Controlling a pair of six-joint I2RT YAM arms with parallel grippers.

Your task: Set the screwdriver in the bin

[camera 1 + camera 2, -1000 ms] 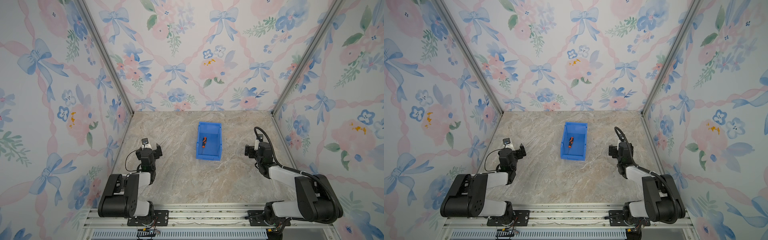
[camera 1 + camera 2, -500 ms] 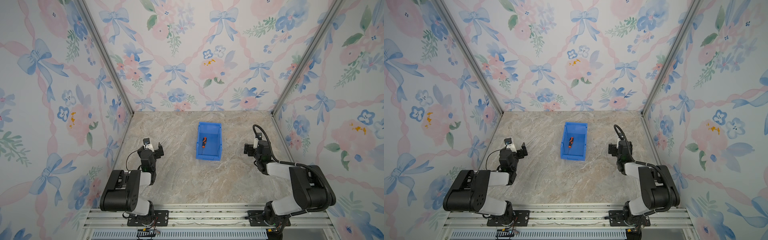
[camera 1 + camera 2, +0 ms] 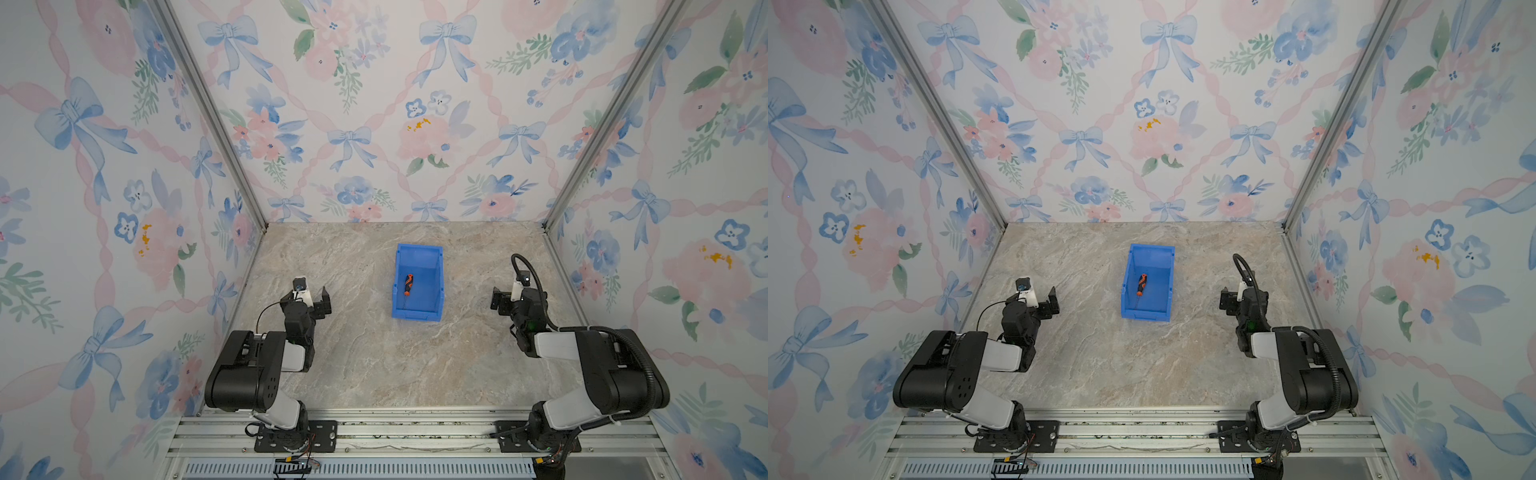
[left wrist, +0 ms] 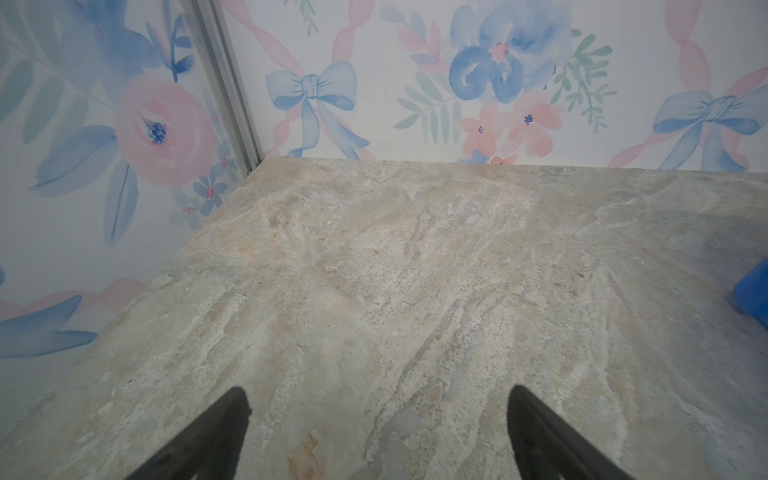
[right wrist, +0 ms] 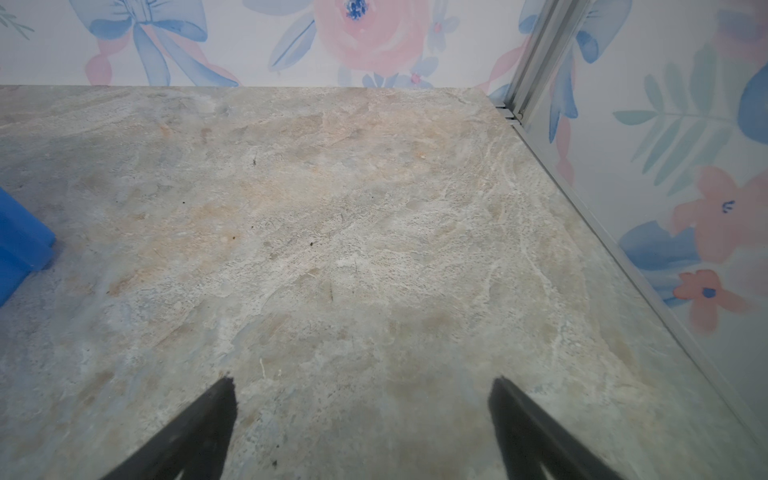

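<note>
Left gripper (image 3: 311, 300): jaws spread, empty, over bare table (image 3: 374, 365), well left of the bin (image 3: 417, 316).
Right gripper (image 3: 505, 301): jaws spread wide, empty, well right of the bin.
Screwdriver (image 3: 408, 284): lies inside the bin on its floor, near the left wall, apart from both grippers.
Bin: mid-table, between the grippers.

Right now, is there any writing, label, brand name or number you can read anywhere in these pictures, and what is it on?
None can be read.
Bright blue rectangular plastic bin: no label or print shows on its walls.
Small orange-and-black-handled screwdriver lying inside it: too small to show any marking.
Black and white robot arms: no readable brand or number.
Floral wallpaper: bows and flowers only, no words.
</note>
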